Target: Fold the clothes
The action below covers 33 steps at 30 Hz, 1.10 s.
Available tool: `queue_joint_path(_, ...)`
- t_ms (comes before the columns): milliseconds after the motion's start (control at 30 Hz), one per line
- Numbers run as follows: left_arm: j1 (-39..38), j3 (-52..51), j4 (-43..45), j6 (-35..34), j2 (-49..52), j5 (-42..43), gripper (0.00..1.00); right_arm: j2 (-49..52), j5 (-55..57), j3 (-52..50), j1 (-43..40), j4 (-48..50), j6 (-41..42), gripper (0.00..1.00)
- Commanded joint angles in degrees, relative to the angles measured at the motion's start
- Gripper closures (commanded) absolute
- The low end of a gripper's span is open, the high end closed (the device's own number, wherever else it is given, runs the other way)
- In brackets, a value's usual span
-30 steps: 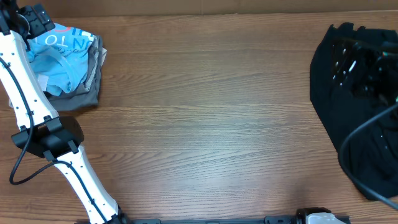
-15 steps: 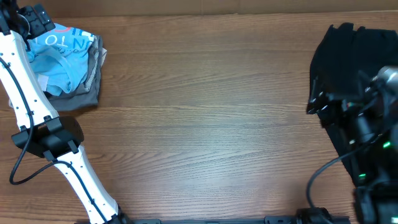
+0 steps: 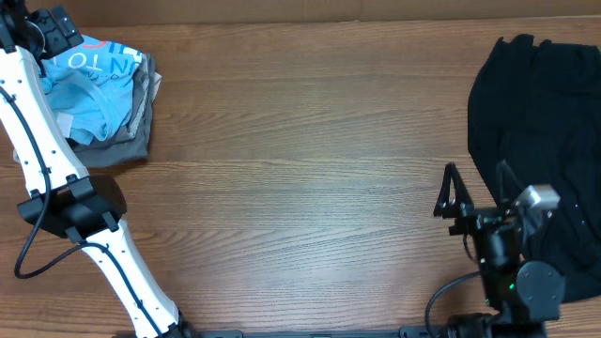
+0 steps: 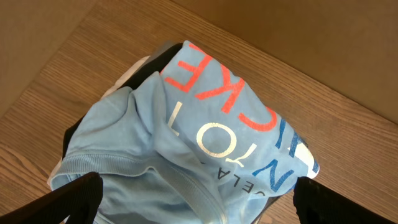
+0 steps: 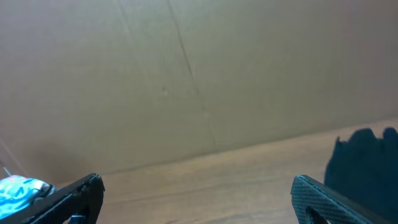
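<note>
A wooden table [image 3: 310, 169] was seen from above, with a large black garment [image 3: 531, 131] spread loosely at its far right, partly past the edge of the view. The left arm [image 3: 42, 160] was stretched from the near edge along the left side to the far left corner. The right arm [image 3: 516, 272] was drawn in low at the near right edge, its wrist raised and turned level, so that a cardboard wall [image 5: 186, 74] beyond the table filled its camera. A light blue T-shirt [image 4: 205, 124] with red and white lettering was bunched in the far left corner on top of a grey cloth [image 3: 133, 141]. The left gripper [image 4: 198, 202] was held high above the shirt with its fingers spread wide on either side, nothing being clasped. The right gripper [image 5: 202, 199] was likewise spread wide and empty, just beside the near left edge of the black garment. Compared with a second before, the right arm had been lowered from high above the black garment, the cloth being left uncovered. The left arm and the shirt were found unchanged.
</note>
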Motion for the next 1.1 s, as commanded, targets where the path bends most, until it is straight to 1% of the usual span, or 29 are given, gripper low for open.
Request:
queue_joint_path(0, -0.55, 1.11, 0.04, -0.81, -1.95, 0.5, 0.01, -5.7, 2.03, -5.77, 0.07, 1.64, 0.48, 0.0)
queue_joint_path(133, -0.55, 1.11, 0.04, -0.81, -1.95, 0.5, 0.0, -9.6, 2.47, -10.69, 0.09, 3.1, 0.48, 0.0)
queue_joint_path(400, -0.55, 1.11, 0.02, -0.81, -1.95, 0.48, 0.0, -13.2, 5.6, -17.99, 0.13, 5.09, 0.48, 0.0)
queue_joint_path(700, -0.55, 1.11, 0.04, -0.81, -1.95, 0.5, 0.0, -14.03, 6.91, -17.9, 0.17, 5.09, 0.48, 0.0)
queue_joint_path(767, -0.55, 1.11, 0.04, -0.81, -1.95, 0.5, 0.0, -14.03, 6.78, -17.9, 0.17, 3.26, 0.48, 0.0)
queue_joint_path(867, -0.55, 1.11, 0.04, -0.81, -1.95, 0.48, 0.0, -14.03, 3.3, -17.9, 0.17, -2.93, 0.37, 0.0)
queue_joint_path(1067, -0.55, 1.11, 0.04, -0.81, -1.95, 0.48, 0.0, -14.03, 2.97, -17.9, 0.17, -2.47, -2.32, 0.0)
